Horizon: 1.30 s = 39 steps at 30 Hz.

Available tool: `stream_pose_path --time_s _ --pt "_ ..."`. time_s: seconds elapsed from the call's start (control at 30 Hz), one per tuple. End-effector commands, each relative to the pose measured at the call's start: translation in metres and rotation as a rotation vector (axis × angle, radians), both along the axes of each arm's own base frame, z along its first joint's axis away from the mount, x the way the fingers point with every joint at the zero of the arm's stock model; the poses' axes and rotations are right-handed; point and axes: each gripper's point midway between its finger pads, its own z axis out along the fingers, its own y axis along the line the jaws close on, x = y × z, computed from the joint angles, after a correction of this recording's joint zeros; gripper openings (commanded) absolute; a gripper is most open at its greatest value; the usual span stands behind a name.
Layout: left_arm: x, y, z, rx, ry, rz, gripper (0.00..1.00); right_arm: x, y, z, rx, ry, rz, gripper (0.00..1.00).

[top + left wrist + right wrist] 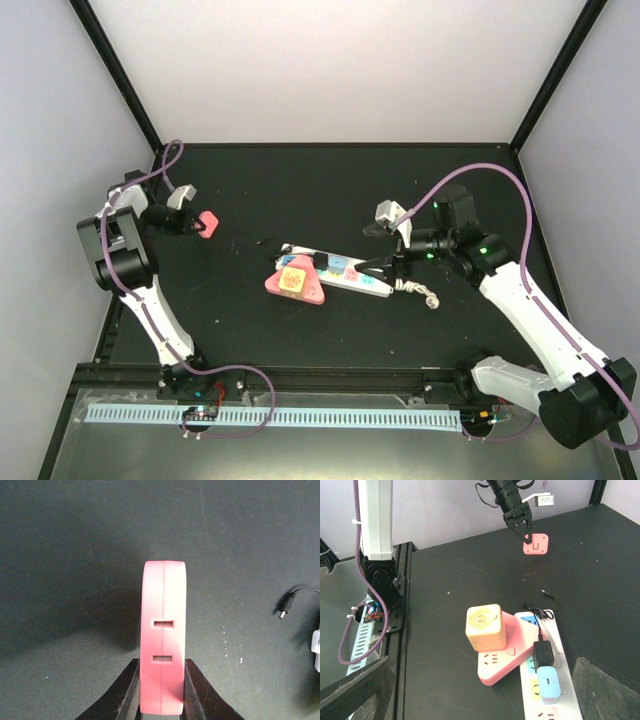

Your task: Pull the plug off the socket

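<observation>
Left wrist: my left gripper (161, 682) is clamped on the pink plug (163, 630), well clear of the socket (352, 277), so I'd set it down gently; right gripper (388, 266) spread wide.

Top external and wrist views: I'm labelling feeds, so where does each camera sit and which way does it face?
Top external: above and behind the bases, looking down on the table; both arms show.
Left wrist: on the left arm, looking along the left claw, shut on the pink plug.
Right wrist: high over the power strip, facing the left arm; its open fingers edge the frame.
Shared: all three show the pink plug.
</observation>
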Motion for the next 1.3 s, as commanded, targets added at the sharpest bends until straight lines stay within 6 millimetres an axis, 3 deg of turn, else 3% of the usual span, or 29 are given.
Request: stream_pose_path --time_s 0.0,0.17,0.53,0.87,1.07,1.27 --pt "0.01 0.003 0.004 -0.008 -0.018 -0.007 0.13 0.001 0.0 -0.001 0.003 -0.011 0.002 1.0" --pt "0.01 0.005 0.002 0.002 -0.011 -0.001 0.26 0.0 0.0 0.0 0.004 -0.012 0.003 1.0" --pt "0.011 0.013 0.005 0.049 -0.01 0.02 0.39 -0.001 -0.001 0.0 0.006 -0.015 0.005 1.0" --pt "0.014 -0.002 0.018 0.013 -0.047 -0.021 0.36 -0.003 -0.001 -0.001 0.008 -0.018 0.005 1.0" --pt "0.011 -0.015 0.043 0.06 -0.126 -0.069 0.49 -0.003 -0.002 -0.004 0.004 -0.018 0.005 1.0" --pt "0.003 -0.05 0.08 0.129 -0.227 -0.199 0.63 0.001 -0.002 -0.012 -0.023 -0.013 -0.003 1.0"
